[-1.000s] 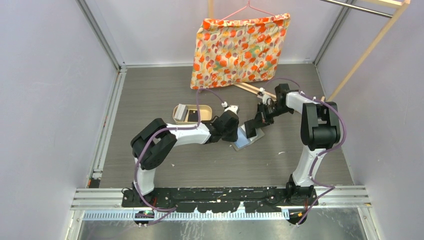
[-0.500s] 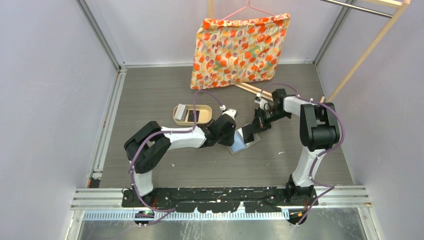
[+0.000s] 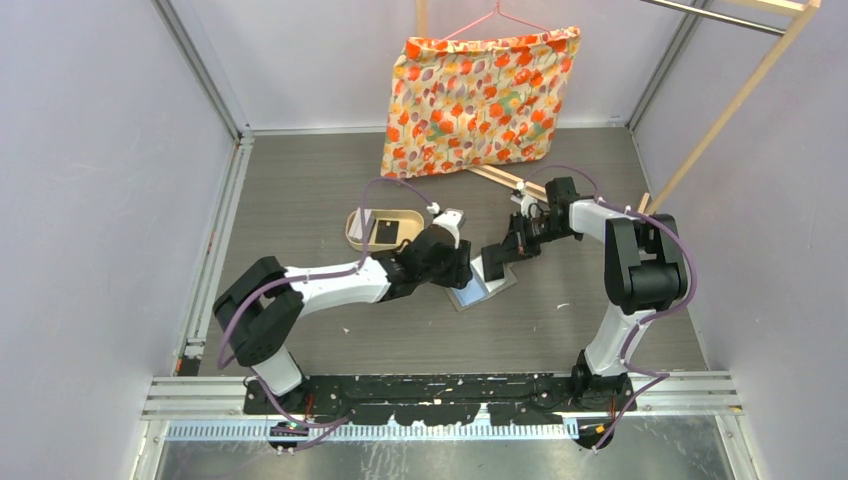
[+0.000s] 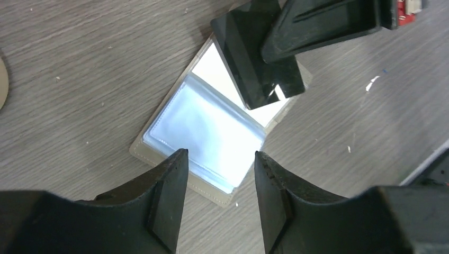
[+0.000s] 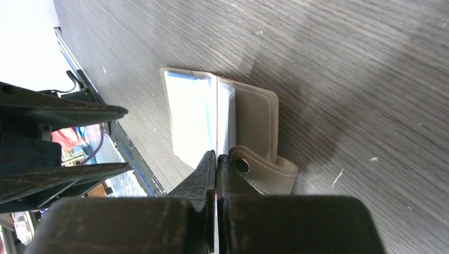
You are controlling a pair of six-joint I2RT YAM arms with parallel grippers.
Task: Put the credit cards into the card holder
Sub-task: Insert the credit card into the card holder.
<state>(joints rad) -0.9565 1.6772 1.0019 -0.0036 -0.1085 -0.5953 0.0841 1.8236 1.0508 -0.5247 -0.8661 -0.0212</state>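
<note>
— What's moved since a moment ago?

— The left arm has stretched out flatter, with its elbow swung toward the near left. The right claw has crept a little left, and the card holder has slid slightly near and left with it.

— Where's the holder now?

— Lying open on the counter in the middle, between the two arms, with its clear pockets facing up.

— And the claws?

— The left claw hangs just above the left end of the holder. Its jaws are spread and there's nothing between them. The right claw is pressed together, pinching a black card.

— How's that card sitting?

— Tilted, with its lower corner down over the far right part of the holder. I can't tell whether it's in a pocket or only resting on top.

— Anything else?

— An oval tray on the far left, well apart from the holder, with another dark card in it.
</note>
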